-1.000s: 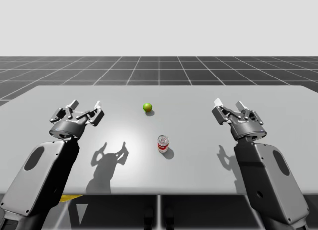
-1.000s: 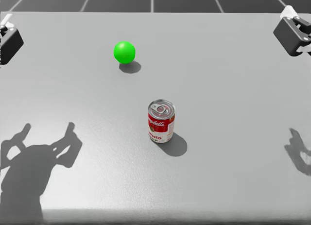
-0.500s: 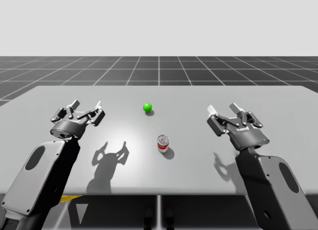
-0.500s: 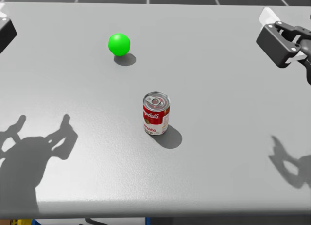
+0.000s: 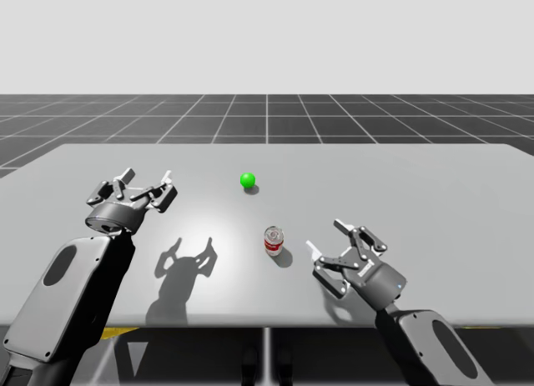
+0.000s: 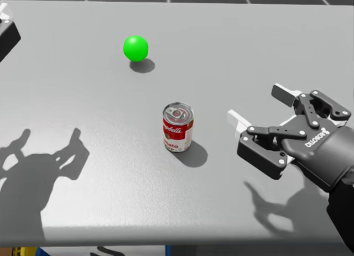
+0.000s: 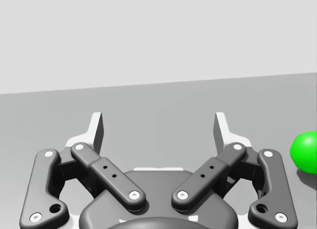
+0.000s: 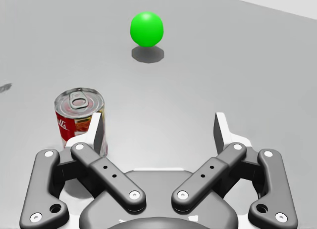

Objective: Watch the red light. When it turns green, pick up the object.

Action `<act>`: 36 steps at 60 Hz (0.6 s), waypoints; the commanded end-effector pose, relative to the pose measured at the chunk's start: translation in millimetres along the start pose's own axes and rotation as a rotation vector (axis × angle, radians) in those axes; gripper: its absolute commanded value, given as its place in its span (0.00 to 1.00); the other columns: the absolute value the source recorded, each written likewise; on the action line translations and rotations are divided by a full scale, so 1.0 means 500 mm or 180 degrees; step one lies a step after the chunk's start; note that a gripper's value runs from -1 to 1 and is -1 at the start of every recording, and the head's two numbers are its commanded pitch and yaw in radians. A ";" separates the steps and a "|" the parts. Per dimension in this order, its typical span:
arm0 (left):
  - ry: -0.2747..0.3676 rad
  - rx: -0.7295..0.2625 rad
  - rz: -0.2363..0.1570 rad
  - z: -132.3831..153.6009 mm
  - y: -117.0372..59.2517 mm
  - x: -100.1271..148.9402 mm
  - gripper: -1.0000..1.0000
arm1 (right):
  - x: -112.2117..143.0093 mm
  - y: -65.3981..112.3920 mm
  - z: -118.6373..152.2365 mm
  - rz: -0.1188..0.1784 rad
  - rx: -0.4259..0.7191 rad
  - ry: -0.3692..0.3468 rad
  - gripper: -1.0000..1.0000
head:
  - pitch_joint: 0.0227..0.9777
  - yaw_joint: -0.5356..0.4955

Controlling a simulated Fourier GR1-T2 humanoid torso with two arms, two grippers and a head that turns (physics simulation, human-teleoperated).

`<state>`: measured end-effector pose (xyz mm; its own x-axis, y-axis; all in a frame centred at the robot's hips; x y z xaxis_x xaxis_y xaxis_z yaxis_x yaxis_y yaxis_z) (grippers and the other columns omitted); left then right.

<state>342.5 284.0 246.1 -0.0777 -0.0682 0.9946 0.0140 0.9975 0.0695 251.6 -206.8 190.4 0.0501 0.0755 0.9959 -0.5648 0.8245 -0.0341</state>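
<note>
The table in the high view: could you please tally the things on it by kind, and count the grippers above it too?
Balls: 1, the green ball.
Cans: 1, the red and white can, standing upright.
Grippers: 2, the left gripper and the right gripper, both open.
Total: 4.

Left wrist view: the green ball [image 7: 305, 149] is chopped off by the frame edge, so I get part of it. Right wrist view: a finger [image 8: 97, 132] of my right gripper [image 8: 158, 125] covers a strip of the red-and-white can [image 8: 74, 115]. Head view: my left gripper [image 6: 6, 37] is mostly out of frame.
</note>
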 end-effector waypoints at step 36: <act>-0.0016 -0.0031 -0.0004 0.003 -0.003 0.001 0.00 | -0.087 0.104 -0.123 -0.0250 0.0552 0.0551 0.00 | 0.87 0.50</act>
<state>341.2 282.1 246.1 -0.0816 -0.0695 0.9942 0.0232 0.9972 0.0716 263.4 -145.5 142.3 0.2160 0.1205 0.9689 -0.6782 0.7324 0.0601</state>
